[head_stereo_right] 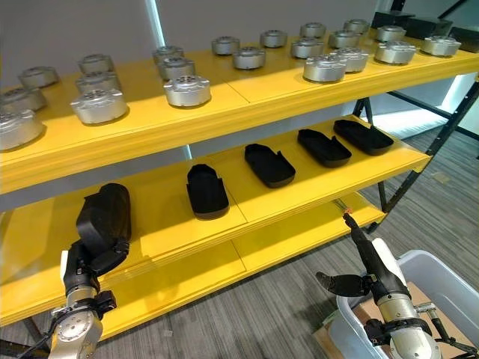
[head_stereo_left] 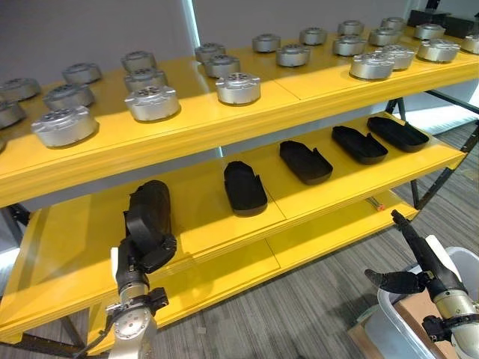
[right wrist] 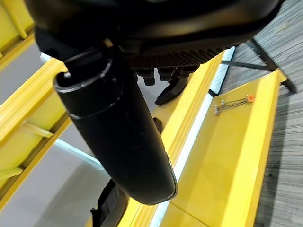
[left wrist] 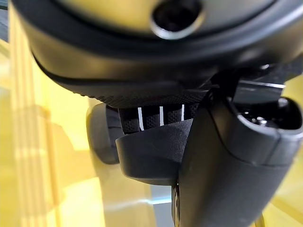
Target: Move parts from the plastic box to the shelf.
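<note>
My left hand (head_stereo_left: 144, 250) is shut on the near end of a black moulded part (head_stereo_left: 150, 203). It holds the part roughly level over the left end of the yellow shelf's middle board (head_stereo_left: 202, 217). In the left wrist view, my thumb (left wrist: 227, 161) presses against the part's dark shell (left wrist: 151, 153). Several matching black parts (head_stereo_left: 245, 187) lie in a row further right on that board. Low at the right, my right hand (head_stereo_left: 419, 263) is open with straight fingers and holds nothing. It hovers over the rim of the pale plastic box (head_stereo_right: 441, 278).
The top board (head_stereo_left: 299, 93) carries several silver round parts (head_stereo_left: 238, 87). A small orange-tipped tool (right wrist: 234, 103) lies on the bottom board (head_stereo_left: 322, 232). Brown cardboard (head_stereo_left: 415, 314) shows inside the box. Grey carpet (head_stereo_left: 299, 307) lies in front of the shelf.
</note>
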Controlling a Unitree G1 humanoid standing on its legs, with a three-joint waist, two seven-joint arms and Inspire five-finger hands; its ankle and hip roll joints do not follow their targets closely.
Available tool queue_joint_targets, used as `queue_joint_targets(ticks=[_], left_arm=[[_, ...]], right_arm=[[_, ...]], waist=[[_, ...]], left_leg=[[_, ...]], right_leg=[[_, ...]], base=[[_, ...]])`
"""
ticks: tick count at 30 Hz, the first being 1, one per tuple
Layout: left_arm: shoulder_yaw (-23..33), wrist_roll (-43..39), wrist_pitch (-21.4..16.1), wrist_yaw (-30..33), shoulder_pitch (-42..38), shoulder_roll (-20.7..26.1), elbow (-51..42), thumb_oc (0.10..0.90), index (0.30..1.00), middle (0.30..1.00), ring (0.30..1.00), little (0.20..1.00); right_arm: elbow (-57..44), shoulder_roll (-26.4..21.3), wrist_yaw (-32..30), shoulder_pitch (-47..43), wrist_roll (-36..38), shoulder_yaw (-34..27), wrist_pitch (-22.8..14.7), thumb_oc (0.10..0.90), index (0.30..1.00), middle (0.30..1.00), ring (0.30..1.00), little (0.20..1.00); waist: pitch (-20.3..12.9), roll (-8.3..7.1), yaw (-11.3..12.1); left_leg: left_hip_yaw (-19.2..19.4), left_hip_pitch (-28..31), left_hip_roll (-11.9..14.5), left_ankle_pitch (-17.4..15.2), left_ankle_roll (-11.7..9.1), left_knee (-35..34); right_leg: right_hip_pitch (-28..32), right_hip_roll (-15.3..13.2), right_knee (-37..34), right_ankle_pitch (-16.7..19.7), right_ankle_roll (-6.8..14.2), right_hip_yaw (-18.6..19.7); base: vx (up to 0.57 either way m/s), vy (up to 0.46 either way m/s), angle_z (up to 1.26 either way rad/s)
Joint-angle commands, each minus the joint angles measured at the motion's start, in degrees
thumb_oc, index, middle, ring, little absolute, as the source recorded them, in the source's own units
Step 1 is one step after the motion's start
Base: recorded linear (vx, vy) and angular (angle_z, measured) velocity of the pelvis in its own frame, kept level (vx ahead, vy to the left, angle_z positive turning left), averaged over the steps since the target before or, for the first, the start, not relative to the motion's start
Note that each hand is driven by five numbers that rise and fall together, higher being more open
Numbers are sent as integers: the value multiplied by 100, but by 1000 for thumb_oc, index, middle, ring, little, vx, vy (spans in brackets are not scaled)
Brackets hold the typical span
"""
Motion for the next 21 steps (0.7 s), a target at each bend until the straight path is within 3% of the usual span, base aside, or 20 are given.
queue_joint_targets(ticks=[1, 11, 13, 15, 18, 19, 20, 21], left_arm=[[338, -250, -813, -233, -583, 453, -555, 400, 300, 300, 300, 300], [552, -776, -862, -547, 69, 163, -975, 400, 300, 300, 300, 300], [579, -826, -868, -569, 117, 137, -1035, 400, 300, 300, 300, 300], [616, -1058, -960, -571, 111, 79, -1205, 400, 300, 300, 300, 300], [620, -1117, -1011, -581, 27, 104, -1379, 400, 300, 300, 300, 300], [603, -1153, -1098, -561, -6, 103, -1496, 400, 300, 300, 300, 300], [608, -1154, -1098, -561, -7, 103, -1497, 400, 300, 300, 300, 300], [616, -1177, -1119, -561, -21, 105, -1548, 400, 300, 300, 300, 300]], right_arm=[[-132, -70, -213, -735, 376, -210, -426, 900, 1000, 1000, 1000, 1000], [-316, -2, -173, -960, 448, -122, -519, 900, 1000, 1000, 1000, 1000], [-347, 11, -163, -977, 469, -112, -541, 900, 1000, 1000, 1000, 1000], [-475, 57, -194, -1031, 533, -91, -638, 900, 1000, 1000, 1000, 1000], [-555, 95, -274, -1081, 465, -89, -702, 900, 1000, 1000, 1000, 1000], [-601, 109, -316, -1154, 449, -33, -732, 900, 1000, 1000, 1000, 1000], [-600, 109, -317, -1160, 448, -29, -730, 900, 1000, 1000, 1000, 1000], [-616, 133, -307, -1174, 460, -8, -728, 900, 1000, 1000, 1000, 1000]], waist=[[-376, -300, 115], [-425, -309, 291], [-410, -327, 300], [-289, -388, 361], [-133, -463, 329], [-73, -480, 285], [-65, -477, 288], [-66, -472, 267]], left_leg=[[171, 550, -182, -669, -63, -13], [81, 641, -71, -613, -80, 37], [61, 621, -54, -643, -85, 141], [29, 431, 2, -764, -116, 664], [161, 320, 218, -896, -176, 1126], [276, 417, 508, -797, -203, 1221], [281, 425, 518, -797, -212, 1220], [319, 476, 718, -665, -243, 1212]], right_leg=[[-511, 261, 212, 119, -36, 52], [-374, 350, 182, 15, -131, 33], [-349, 359, 172, 5, -144, 32], [-326, 328, 215, -18, -192, 12], [-358, 245, 360, -52, -245, -59], [-433, 170, 450, -56, -235, -56], [-436, 179, 465, -63, -239, -51], [-501, 125, 521, -72, -220, -51]], base=[[-56, -34, 15], [-26, -39, 4], [-31, -48, 7], [-88, -55, 8], [-119, 16, 22], [-74, 48, 28], [-93, 82, 9], [-75, 128, 7]])
